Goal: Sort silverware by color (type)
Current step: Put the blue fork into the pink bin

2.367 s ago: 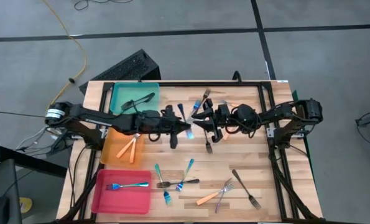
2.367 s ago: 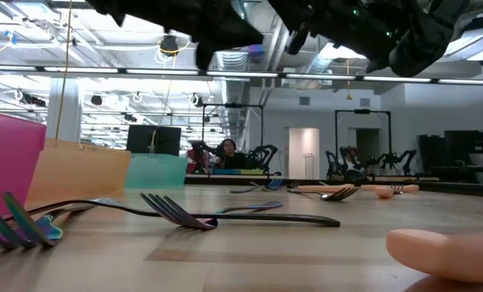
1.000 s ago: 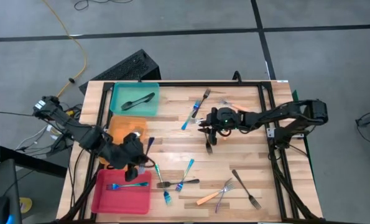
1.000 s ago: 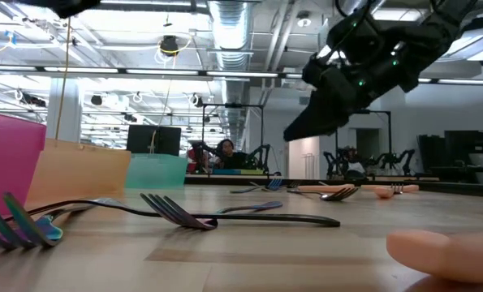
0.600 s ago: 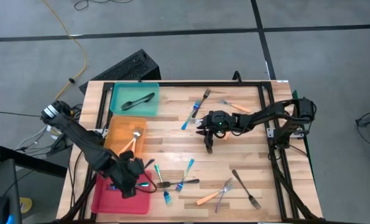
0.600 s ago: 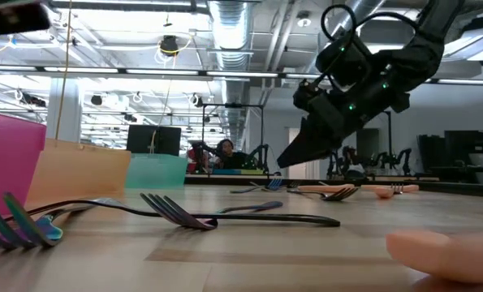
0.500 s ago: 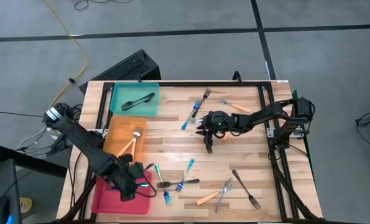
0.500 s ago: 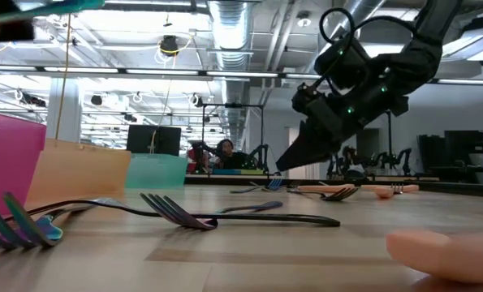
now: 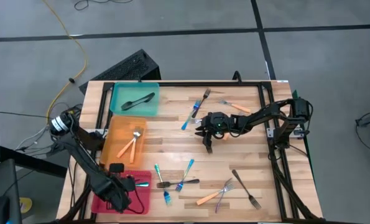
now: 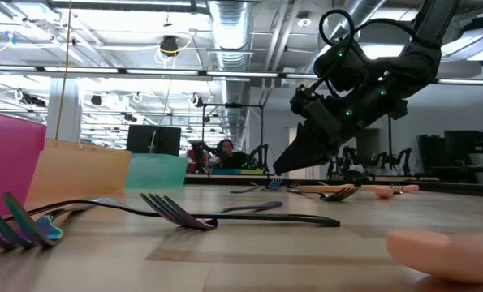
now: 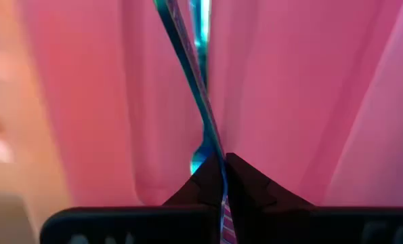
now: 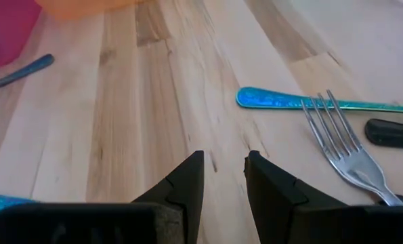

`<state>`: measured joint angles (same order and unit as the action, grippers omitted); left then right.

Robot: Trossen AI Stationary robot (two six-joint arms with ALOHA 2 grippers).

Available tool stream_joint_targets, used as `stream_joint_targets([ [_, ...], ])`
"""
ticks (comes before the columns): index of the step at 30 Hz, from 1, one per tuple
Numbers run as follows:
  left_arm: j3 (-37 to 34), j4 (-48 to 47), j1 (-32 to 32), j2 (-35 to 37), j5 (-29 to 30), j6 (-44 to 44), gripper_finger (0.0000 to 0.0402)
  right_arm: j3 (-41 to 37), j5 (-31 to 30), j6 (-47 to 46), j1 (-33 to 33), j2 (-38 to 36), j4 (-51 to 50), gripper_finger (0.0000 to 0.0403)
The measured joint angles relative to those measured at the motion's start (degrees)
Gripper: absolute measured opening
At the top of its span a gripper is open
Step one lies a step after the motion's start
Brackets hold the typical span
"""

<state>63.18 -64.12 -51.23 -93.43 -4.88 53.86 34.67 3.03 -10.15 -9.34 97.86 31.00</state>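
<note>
Over pink tray (image 9: 101, 198), left hand (image 9: 124, 194) clamped on blue fork (image 11: 202, 112), fork hanging just above tray floor. Step in hand, by judgement: dropping blue fork into pink tray; next move calls for letting go, then lifting clear. Right hand (image 9: 208, 137), well apart from pink tray at tabletop (image 9: 247, 155) middle, fingers part-spread, empty, above loose forks. Teal tray (image 9: 135, 99): dark silverware. Orange tray (image 9: 125, 140): two orange forks. Pink tray: another blue fork, partly hidden by arm.
</note>
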Motion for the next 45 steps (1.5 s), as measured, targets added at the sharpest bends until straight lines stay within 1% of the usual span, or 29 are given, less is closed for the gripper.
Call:
stream_joint_targets([
  [6,-1.1,-0.2,-0.7,-1.6,-1.2,-2.8,0.0000,0.0,0.0,0.0,0.0,0.0,-0.1,0.0131],
  [10,-2.8,3.8,-0.5,-1.5,-2.8,-4.2,0.0000,0.0,0.0,-0.3,0.0,0.0,-0.1,0.0131],
  [23,-3.8,5.3,-0.3,-2.0,-1.3,-9.3,0.0000,0.0,0.0,-0.5,0.0,0.0,-0.1,0.0131],
  [25,-3.8,5.9,-0.1,-3.2,-2.1,-10.4,0.0000,0.0,0.0,-0.5,0.0,0.0,-0.1,0.0131],
  [28,-3.8,7.9,0.3,-5.5,-5.5,-14.2,0.0000,0.0,-0.1,-0.5,0.0,0.0,-0.2,0.0131],
  [30,-3.8,8.4,0.4,-6.8,-6.3,-15.5,0.0000,0.0,-0.1,-0.5,0.0,0.0,-0.3,0.0131],
  [41,-3.8,9.0,0.5,-7.9,-4.1,-18.1,0.0000,0.0,-0.1,-0.5,0.0,0.0,-0.3,0.0131],
  [45,-3.8,12.0,0.5,-7.9,-3.8,-19.0,0.0000,0.0,-0.1,-0.5,0.0,0.0,-0.4,0.0131],
])
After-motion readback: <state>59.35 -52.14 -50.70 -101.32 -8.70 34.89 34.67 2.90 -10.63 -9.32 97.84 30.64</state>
